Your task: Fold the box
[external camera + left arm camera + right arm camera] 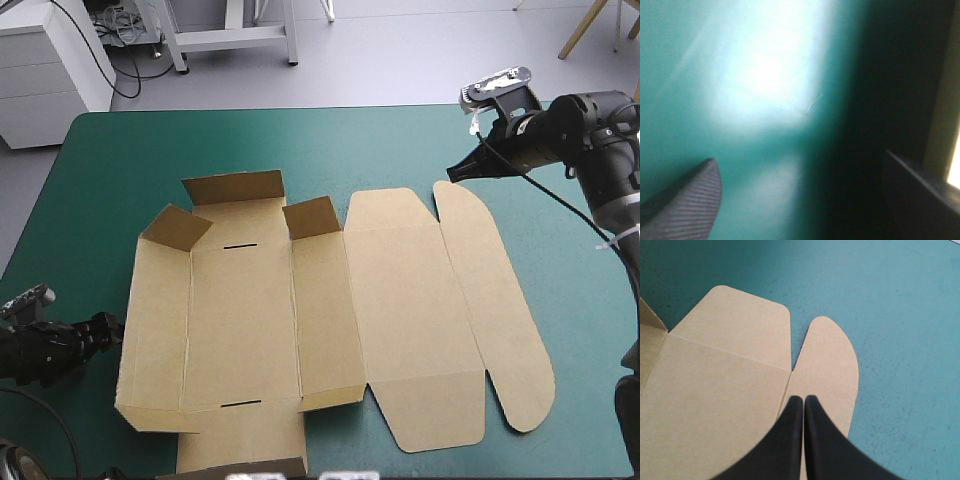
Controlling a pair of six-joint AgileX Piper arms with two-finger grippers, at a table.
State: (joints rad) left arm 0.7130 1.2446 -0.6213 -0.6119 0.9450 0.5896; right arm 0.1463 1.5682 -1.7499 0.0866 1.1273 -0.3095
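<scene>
The brown box (pixel 330 310) lies on the teal-green cover as a cut sheet. Its left part has walls and flaps partly raised, and its right part, the lid with rounded flaps, lies flat. My left gripper (pixel 100 330) sits low at the table's left edge, just left of the box's raised left wall, open over bare cover (pixel 765 100); a strip of box wall (pixel 947 125) shows beside one finger. My right gripper (pixel 455 172) hovers at the far right, shut, above the far end of the lid's rounded outer flap (pixel 830 360).
The table's far edge (pixel 300 110) runs behind the box. Bare teal-green cover (pixel 570 300) lies to the right of the lid. A white cabinet and a metal frame stand beyond the table.
</scene>
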